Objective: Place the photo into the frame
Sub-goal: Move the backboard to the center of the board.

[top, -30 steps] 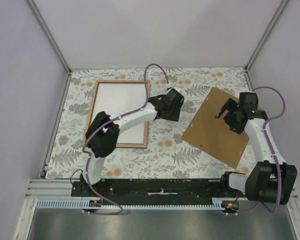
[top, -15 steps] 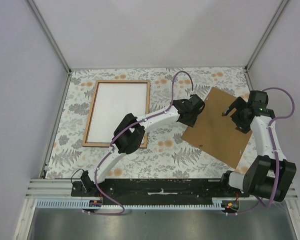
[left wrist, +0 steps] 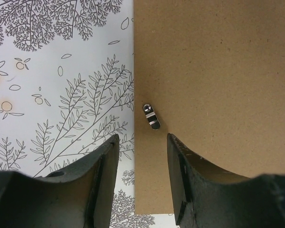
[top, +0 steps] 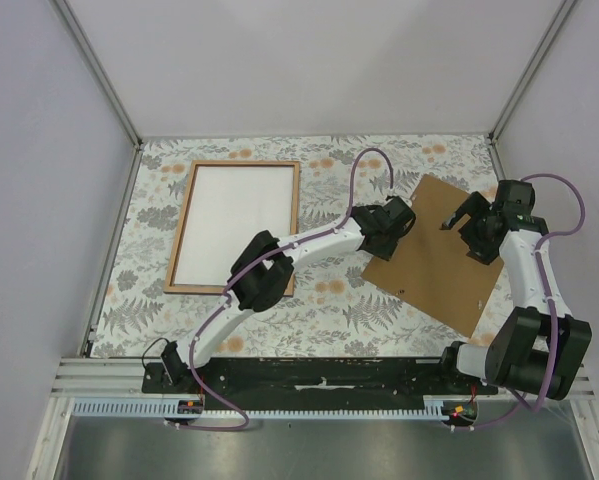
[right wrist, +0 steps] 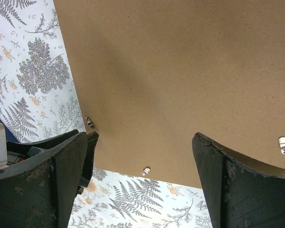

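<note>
Left pincer [left wrist: 142, 142], shifted right off the frame [top: 182, 232], released, straddles the board [top: 434, 260] edge; right pincer [right wrist: 140, 142] released over board; photo [top: 239, 225] lies in frame, leftward.

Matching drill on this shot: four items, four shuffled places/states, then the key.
1 frame
2 photo
3 backing board
4 left gripper

A white side up
B open, board's edge between its fingers
C brown, lying flat on the right
D light wood rim, on the left

Pairs: 1-D, 2-A, 3-C, 4-B
</note>
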`<act>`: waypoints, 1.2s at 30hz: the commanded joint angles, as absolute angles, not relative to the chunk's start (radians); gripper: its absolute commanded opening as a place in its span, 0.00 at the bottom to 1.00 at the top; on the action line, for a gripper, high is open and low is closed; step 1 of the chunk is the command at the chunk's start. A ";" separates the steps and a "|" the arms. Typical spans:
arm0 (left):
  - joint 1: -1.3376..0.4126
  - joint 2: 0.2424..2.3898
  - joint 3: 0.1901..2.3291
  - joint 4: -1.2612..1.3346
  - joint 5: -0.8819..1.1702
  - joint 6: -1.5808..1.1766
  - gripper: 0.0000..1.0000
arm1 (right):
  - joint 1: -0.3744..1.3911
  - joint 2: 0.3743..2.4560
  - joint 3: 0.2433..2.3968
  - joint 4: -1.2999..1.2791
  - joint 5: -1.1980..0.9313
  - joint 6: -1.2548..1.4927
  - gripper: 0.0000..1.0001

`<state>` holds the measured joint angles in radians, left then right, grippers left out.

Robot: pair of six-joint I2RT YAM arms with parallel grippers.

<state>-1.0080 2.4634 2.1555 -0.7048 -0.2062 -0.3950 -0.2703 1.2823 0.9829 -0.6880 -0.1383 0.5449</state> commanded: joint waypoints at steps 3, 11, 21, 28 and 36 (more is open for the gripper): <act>-1.011 2.502 2.209 -0.654 -0.225 -0.382 0.51 | -0.270 1.282 1.009 -0.650 -0.156 0.525 0.98; -1.003 2.530 2.215 -0.634 -0.276 -0.422 0.47 | -0.270 1.273 1.000 -0.650 -0.164 0.518 0.98; -0.999 2.526 2.165 -0.637 -0.275 -0.439 0.35 | -0.270 1.275 0.986 -0.647 -0.170 0.512 0.98; -0.983 2.507 2.103 -0.609 -0.249 -0.443 0.28 | -0.268 1.279 0.983 -0.644 -0.175 0.509 0.98; -0.976 2.468 2.043 -0.604 -0.250 -0.434 0.18 | -0.270 1.287 0.985 -0.640 -0.183 0.512 0.98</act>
<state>-0.9924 2.4729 2.1078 -0.5648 -0.2337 -0.4267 -0.2703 1.2846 0.9829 -0.6659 -0.1627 0.5289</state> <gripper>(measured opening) 0.210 0.980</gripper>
